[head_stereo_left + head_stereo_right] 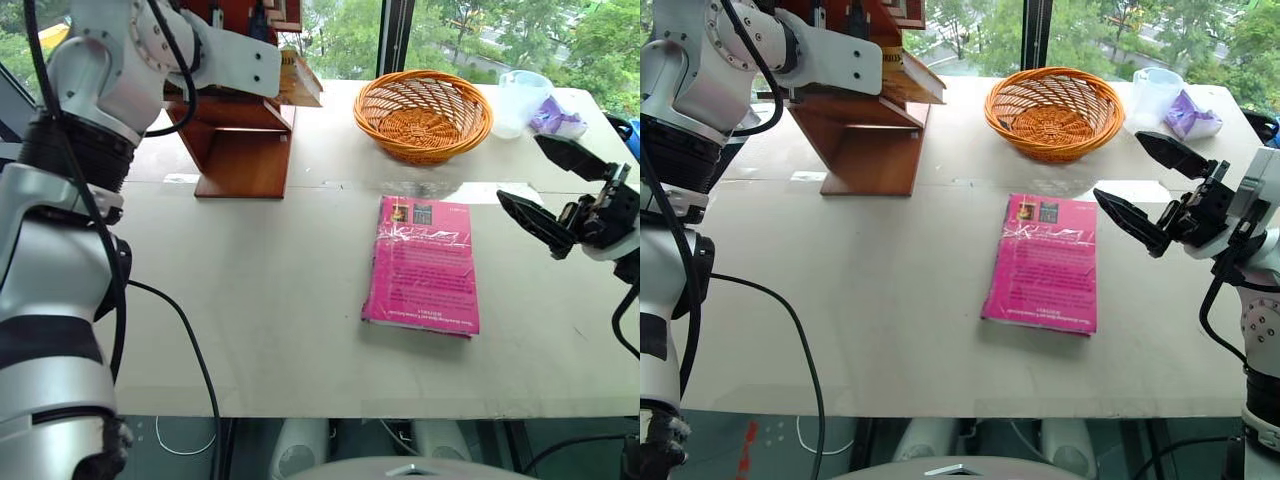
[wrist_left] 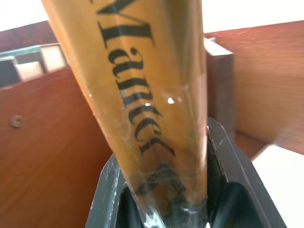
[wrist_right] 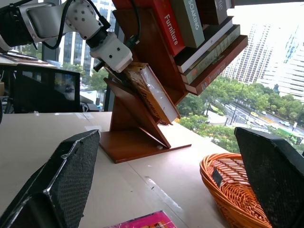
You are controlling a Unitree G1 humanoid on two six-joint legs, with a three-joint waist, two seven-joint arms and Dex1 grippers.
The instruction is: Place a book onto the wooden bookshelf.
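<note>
The book, a thick yellow hardcover in a glossy wrap, lies tilted along a slanted panel of the wooden bookshelf at the table's far left. My left gripper is shut on the book, with the dark spine lettering rising between its fingers. In the head views the book's edge shows beside my left forearm. My right gripper hangs open and empty above the table's right side, to the right of a pink paperback, pointing toward the shelf.
A magenta-pink paperback lies flat mid-table. An orange woven basket stands behind it, with a plastic cup and a purple wrapper at the far right. Several books fill the shelf's upper tier. A black cable crosses the near left edge.
</note>
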